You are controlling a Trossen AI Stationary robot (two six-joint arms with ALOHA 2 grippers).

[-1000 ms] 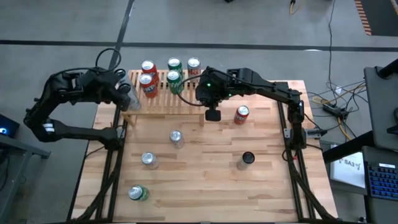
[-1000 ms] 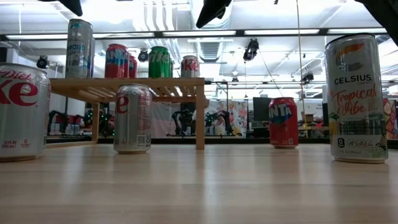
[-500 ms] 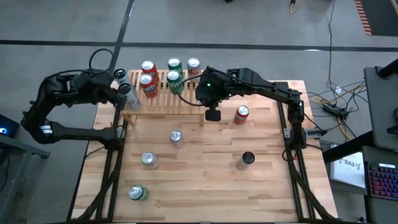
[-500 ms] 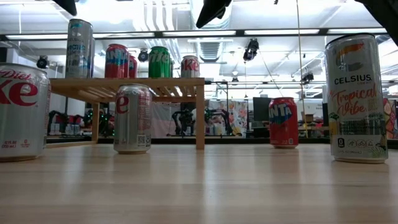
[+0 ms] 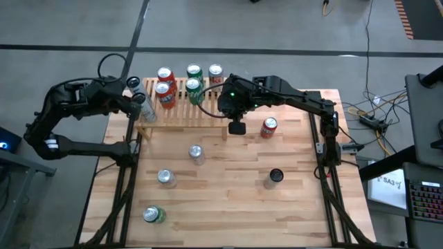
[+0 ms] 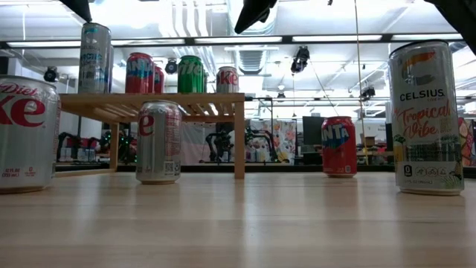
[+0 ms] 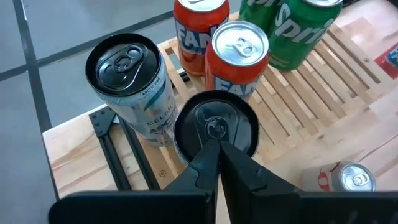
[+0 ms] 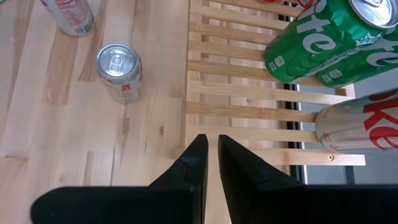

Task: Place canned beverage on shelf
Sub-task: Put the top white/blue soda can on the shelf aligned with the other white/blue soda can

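Fanta cans (image 7: pixel 239 59) crowd shelf (image 7: pixel 323 81) beside L gripper (image 7: pixel 219 163).

Grey concrete floor (image 5: pixel 277 28), ceiling strip lights (image 6: pixel 327 39), possibly desks (image 5: pixel 426 104) alongside.

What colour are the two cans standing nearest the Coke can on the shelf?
Green Sprite cans, clearest in the right wrist view.

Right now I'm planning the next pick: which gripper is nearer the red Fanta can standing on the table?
Right. The right gripper hangs just beside the red Fanta can, at the shelf's end. The left gripper is across the shelf, far off.
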